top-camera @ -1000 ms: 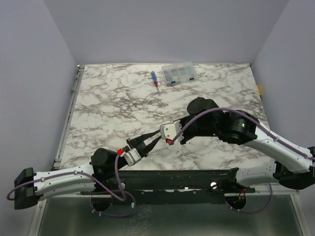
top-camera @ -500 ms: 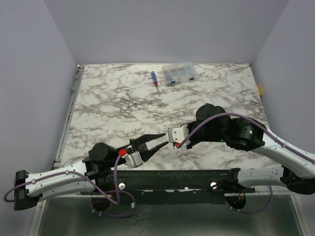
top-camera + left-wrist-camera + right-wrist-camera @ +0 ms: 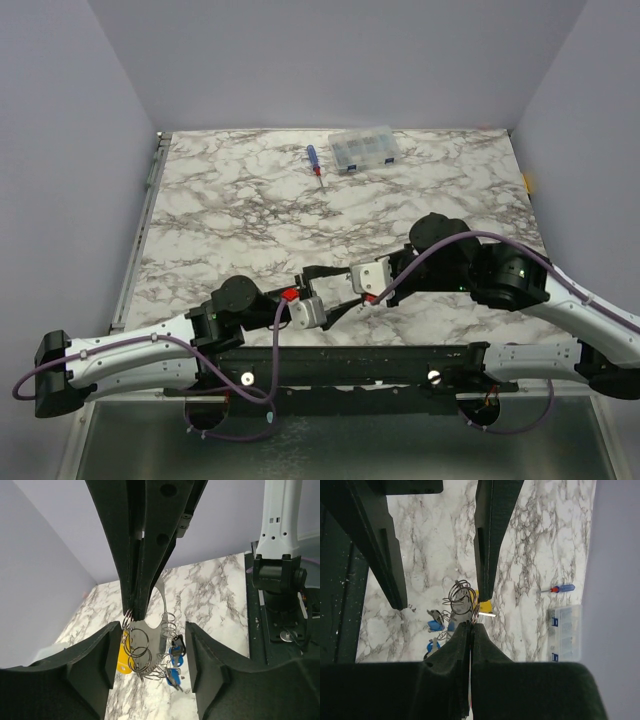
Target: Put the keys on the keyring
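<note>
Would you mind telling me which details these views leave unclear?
Left wrist view: where each key is threaded on the keyring; its loops overlap in a tangle below the shut right gripper.
Right wrist view: the bundle's lower part, covered by that gripper's own fingers.
Top view: keys and ring, hidden where the left gripper meets the right; contents of the box, too small.

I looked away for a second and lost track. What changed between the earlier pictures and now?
The left gripper opened its jaws and slid right; its fingers now flank the keyring hanging from the right gripper. The right gripper, shut on the keyring, drifted slightly right and toward the near edge. The screwdriver and clear box stayed put.
</note>
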### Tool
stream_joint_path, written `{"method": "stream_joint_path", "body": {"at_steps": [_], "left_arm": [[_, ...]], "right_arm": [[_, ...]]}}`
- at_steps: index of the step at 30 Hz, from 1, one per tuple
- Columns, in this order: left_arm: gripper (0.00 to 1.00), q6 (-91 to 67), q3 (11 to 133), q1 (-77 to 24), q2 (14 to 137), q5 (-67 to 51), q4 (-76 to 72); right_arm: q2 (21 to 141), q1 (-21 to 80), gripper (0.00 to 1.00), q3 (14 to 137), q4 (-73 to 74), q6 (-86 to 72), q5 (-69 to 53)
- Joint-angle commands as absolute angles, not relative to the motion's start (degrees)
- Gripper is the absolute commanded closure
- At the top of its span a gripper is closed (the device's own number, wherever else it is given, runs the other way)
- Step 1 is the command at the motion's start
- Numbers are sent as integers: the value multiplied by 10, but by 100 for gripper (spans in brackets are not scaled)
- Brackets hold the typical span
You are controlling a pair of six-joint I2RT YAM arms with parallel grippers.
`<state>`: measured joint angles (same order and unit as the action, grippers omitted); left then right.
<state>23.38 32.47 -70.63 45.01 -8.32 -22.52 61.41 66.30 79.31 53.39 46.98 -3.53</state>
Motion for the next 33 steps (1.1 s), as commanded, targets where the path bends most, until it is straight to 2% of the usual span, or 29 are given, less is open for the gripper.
{"method": "stream_joint_path", "body": {"at_steps": [1,7,16,27,33], "left_arm": [[38,221,351,-709,451,-58,-207],[28,216,361,-710,463,-33,-207],[27,224,373,-704,483,-43,-188],[36,224,390,-671,508,-78,-185],[47,218,389,-656,515,-105,-185]], "right_arm": [[599,662,100,793,512,473,-60],[595,662,100,790,519,479,-68],[592,662,100,797,529,491,-82],[584,662,100,802,534,499,-105],[581,662,100,802,532,501,-103]]}}
